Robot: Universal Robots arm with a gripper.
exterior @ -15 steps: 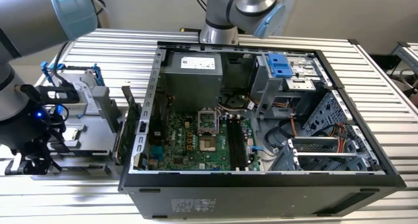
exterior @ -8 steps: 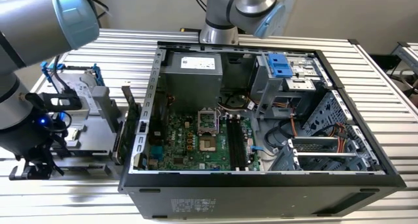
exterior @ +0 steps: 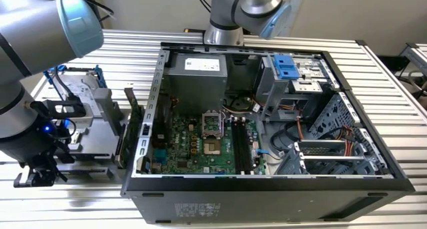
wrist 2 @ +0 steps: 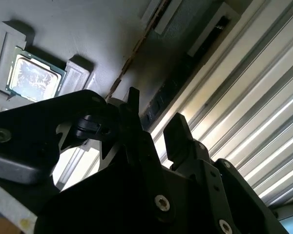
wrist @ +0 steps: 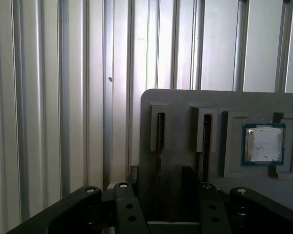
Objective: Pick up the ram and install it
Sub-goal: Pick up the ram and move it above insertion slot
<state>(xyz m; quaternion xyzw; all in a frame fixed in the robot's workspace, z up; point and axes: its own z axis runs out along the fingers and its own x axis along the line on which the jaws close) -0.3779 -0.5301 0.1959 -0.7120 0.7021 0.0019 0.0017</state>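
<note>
While the ram [wrist: 160,141] stands on edge in the grey holder [wrist: 180,105] on the table [wrist: 49,97], the end effector [wrist 2: 155,117] hangs close by with fingers [wrist 2: 178,134] spread and empty, so they are best centred squarely across its flat faces, clear of the holder's walls.

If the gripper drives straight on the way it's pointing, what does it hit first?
Probably the grey holder. In the first wrist view the open gripper lines up on the slot farther from the chip. Depth is unclear.
</note>
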